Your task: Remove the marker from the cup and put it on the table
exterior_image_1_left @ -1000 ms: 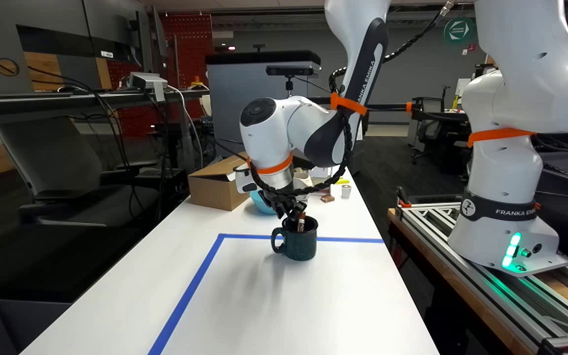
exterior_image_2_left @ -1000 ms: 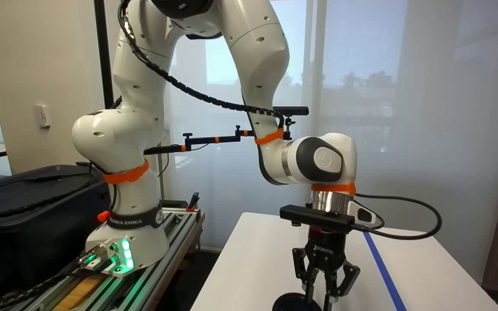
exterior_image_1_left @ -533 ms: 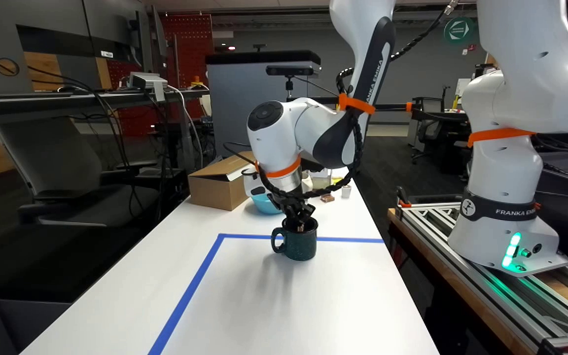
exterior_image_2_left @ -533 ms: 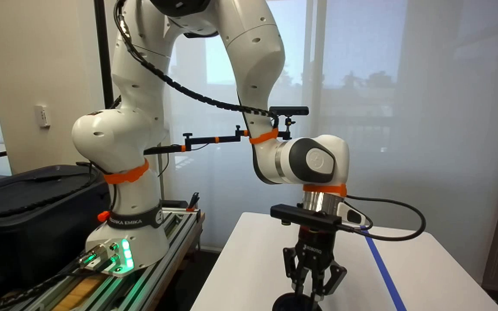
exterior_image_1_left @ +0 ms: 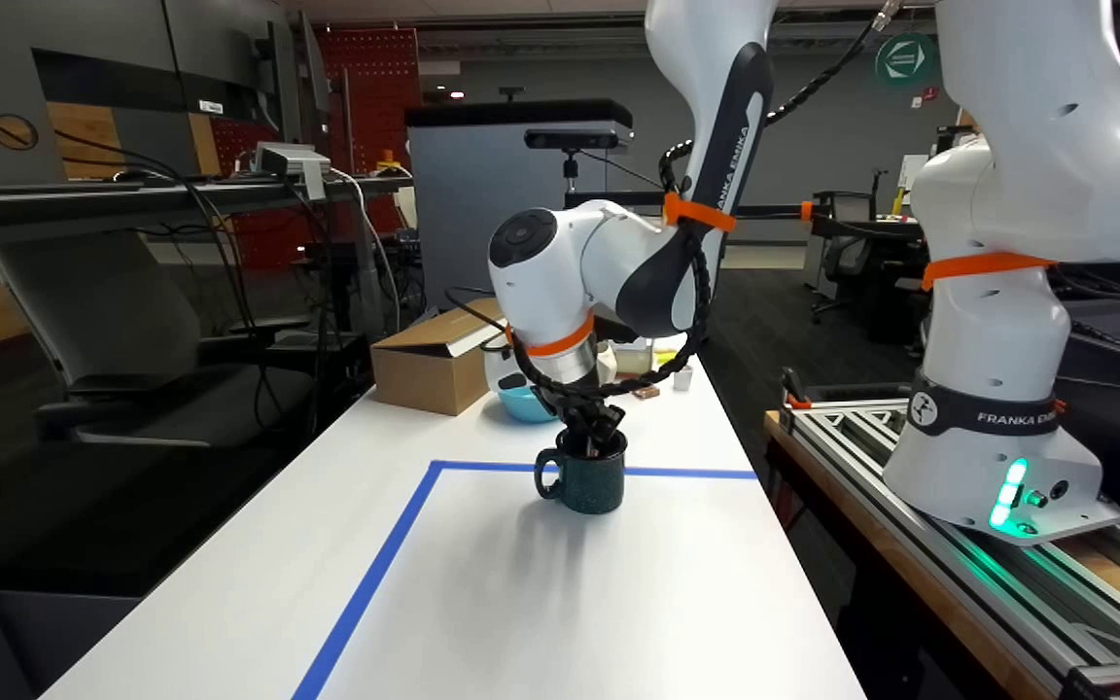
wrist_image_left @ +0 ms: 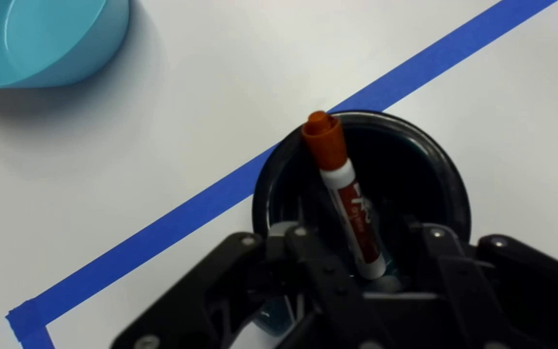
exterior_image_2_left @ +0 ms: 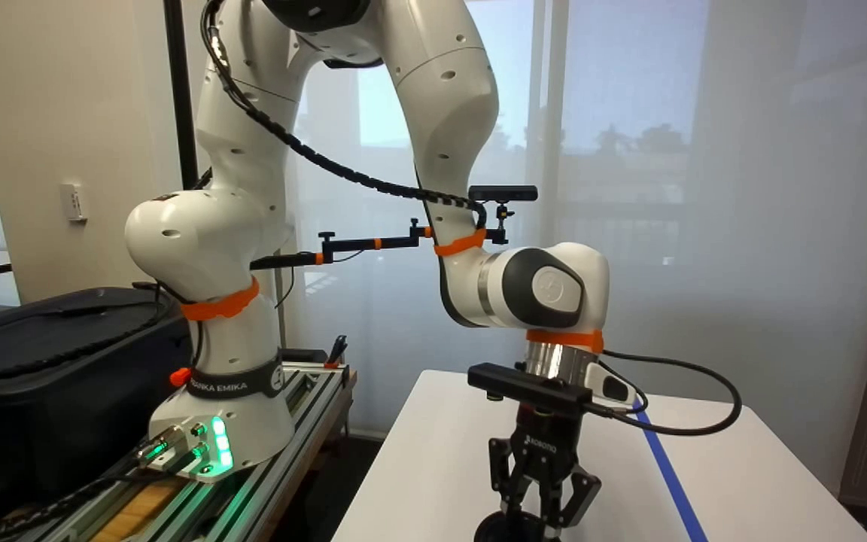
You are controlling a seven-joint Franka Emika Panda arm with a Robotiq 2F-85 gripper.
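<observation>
The dark mug-like cup (exterior_image_1_left: 595, 488) stands upright on the white table (exterior_image_1_left: 618, 603), its handle to the left in an exterior view. It is cut off at the bottom edge in an exterior view (exterior_image_2_left: 488, 528). In the wrist view, the marker (wrist_image_left: 354, 213), with an orange-brown cap and red-white body, leans inside the cup (wrist_image_left: 456, 194), cap up against the far rim. My gripper (wrist_image_left: 350, 218) points down with its fingers in the cup's mouth, one on each side of the marker, with gaps visible. In an exterior view the gripper (exterior_image_2_left: 532, 519) hides part of the cup.
A light blue bowl (wrist_image_left: 100, 43) stands beyond the cup, also in an exterior view (exterior_image_1_left: 524, 404). A cardboard box (exterior_image_1_left: 431, 377) and a small white container (exterior_image_1_left: 682, 378) stand further back. Blue tape (wrist_image_left: 201, 208) runs behind the cup. The robot base (exterior_image_1_left: 997, 467) is beside the table.
My gripper has moved sideways over the cup, its fingers now in the mouth and covering more of the marker. The cup has not moved. The finger opening looks unchanged.
</observation>
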